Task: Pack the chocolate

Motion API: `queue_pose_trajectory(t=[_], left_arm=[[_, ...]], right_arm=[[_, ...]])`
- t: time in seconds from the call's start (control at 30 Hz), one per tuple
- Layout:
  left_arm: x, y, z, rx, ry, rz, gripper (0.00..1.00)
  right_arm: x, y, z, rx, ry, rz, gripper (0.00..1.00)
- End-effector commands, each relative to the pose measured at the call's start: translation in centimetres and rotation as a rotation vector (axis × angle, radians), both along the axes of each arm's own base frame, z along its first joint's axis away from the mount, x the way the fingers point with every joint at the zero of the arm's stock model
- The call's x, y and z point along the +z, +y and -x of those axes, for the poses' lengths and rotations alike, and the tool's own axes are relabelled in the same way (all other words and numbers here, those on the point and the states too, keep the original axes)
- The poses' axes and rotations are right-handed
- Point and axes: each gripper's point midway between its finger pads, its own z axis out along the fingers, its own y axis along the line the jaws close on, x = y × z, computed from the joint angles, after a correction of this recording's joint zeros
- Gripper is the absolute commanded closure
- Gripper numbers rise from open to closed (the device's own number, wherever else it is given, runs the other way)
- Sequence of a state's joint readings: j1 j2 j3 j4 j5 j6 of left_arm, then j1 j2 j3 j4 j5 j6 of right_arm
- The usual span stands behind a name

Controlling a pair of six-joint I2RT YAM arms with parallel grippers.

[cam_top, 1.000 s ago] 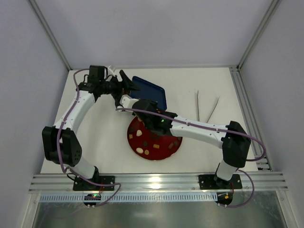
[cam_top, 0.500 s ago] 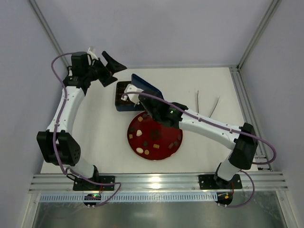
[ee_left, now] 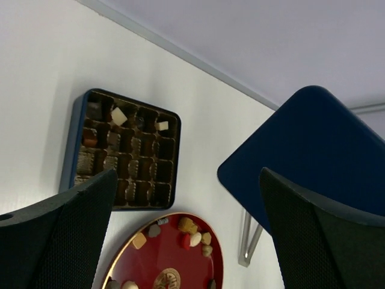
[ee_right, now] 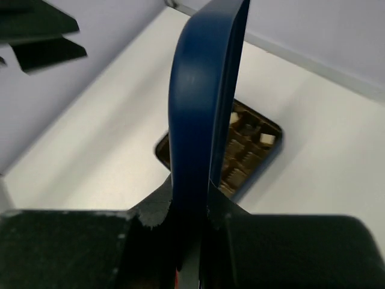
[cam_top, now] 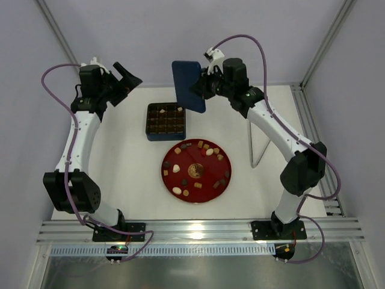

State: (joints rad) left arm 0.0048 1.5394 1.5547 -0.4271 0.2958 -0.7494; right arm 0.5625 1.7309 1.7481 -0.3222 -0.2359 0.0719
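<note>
Chocolate pieces (cam_top: pixel 209 152), dark, light brown and cream, lie scattered on the red plate (cam_top: pixel 207 165). A few more sit in cells of the open dark blue tin (cam_top: pixel 148 129) behind it. My right gripper (cam_top: pixel 200 90) is shut on the tin's blue lid (cam_top: pixel 187 84) and holds it upright, high above the tin's right side; the lid (ee_right: pixel 201 90) stands edge-on between the jaws (ee_right: pixel 192 208). My left gripper (cam_top: pixel 123 75) is open and empty, raised at the far left. Its view shows the tin (ee_left: pixel 69 156), the plate (ee_left: pixel 162 253), the chocolates (ee_left: pixel 191 235) and the lid (ee_left: pixel 313 150).
Metal tongs (cam_top: pixel 260 147) lie on the white table right of the plate, and they show below the lid in the left wrist view (ee_left: pixel 246 244). The enclosure's back wall stands close behind both grippers. The left gripper (ee_right: pixel 42 36) appears at the top left of the right wrist view.
My right gripper has lifted the lid off the tin and carried it up and back. My left gripper has pulled back to the far left. The tin and plate now lie uncovered.
</note>
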Motion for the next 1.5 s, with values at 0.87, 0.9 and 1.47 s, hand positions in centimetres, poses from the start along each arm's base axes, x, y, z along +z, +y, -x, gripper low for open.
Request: queue_pose_trajectory(t=[0.87,0.9,1.47], left_arm=[[-17.4,3.0,-4.0,0.044,0.274,-0.152,0.06],[-17.6,2.9,-4.0,0.039,0.276,-0.156,0.06],[-20.9,2.0,-3.7,0.007,0.327,-0.140,0.09]], right_arm=[[-8.0,9.0,-6.4,0.423,0.799,-0.874,0.95],[-8.3,9.1,-6.6,0.420,0.805,-0.871,0.95],[-13.9,9.9,-7.8,0.360,0.899,-0.786,0.91]])
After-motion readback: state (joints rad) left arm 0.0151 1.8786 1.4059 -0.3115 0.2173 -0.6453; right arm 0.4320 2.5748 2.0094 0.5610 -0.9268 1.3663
